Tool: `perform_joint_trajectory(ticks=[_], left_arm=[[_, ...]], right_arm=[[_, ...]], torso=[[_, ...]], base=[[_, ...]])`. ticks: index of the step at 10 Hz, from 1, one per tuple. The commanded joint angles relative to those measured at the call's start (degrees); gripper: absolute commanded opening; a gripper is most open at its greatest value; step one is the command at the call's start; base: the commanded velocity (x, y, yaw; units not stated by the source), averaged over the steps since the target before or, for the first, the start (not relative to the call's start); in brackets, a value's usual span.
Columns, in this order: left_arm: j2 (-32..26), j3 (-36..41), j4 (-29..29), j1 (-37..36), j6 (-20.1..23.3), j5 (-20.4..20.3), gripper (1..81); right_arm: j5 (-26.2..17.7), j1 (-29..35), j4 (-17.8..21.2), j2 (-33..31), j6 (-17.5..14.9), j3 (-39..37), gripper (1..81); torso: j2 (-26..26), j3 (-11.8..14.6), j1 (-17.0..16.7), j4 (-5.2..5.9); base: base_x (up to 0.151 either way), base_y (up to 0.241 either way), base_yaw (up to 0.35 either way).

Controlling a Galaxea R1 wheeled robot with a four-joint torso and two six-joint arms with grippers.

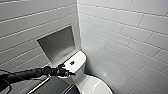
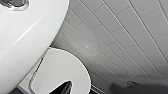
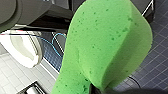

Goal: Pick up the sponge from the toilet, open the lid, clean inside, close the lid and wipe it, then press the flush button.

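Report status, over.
Left gripper by the tank, near the button. Sponge in right jaws, off the floor. Lid down. Nothing between left gripper and button.

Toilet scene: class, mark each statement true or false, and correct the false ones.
1. The sponge is green. True.
2. The sponge lies on the tank. False: the right gripper holds it above the floor.
3. The flush button sits on the tank's top. True.
4. The left gripper is pressing the flush button. False: it is at the tank's near edge, apart from the button.
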Motion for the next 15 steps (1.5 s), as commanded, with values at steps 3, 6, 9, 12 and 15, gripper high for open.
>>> perform_joint_trajectory(ticks=[3, 6, 9, 12, 15], left_arm=[[2.3, -8.8, -13.3, -12.4, 0.4, 1.6, 81.1], [6.3, -14.2, -14.0, -15.5, 0.4, 2.2, 81.1], [9.6, -18.4, -14.9, -19.5, 0.4, 5.1, 81.1], [12.2, -23.5, -14.9, -21.5, 0.4, 6.6, 1.0], [15.3, -31.1, -14.0, -22.0, 0.5, 9.1, 1.0]], right_arm=[[-3.9, -0.5, 0.6, -1.6, 0.1, 1.8, 1.0], [-3.8, -0.6, 0.6, -1.6, 0.1, 1.8, 1.0], [-3.8, -0.5, 0.6, -1.5, 0.1, 1.7, 1.0], [-3.8, -0.6, 0.5, -1.4, 0.1, 1.4, 1.0], [-3.8, -0.6, 0.5, -1.4, 0.1, 1.6, 1.0]], torso=[[0.0, -0.7, 0.0, 0.0], [0.0, -2.8, 0.0, 0.0], [0.1, -2.4, 0.1, 0.0], [0.1, -2.7, 0.1, 0.0], [0.1, -2.7, 0.1, 0.0]], base=[[0.0, 0.0, 0.0], [0.0, 0.0, 0.0], [0.0, 0.0, 0.0], [0.0, 0.0, 0.0], [0.0, 0.0, 0.0]])
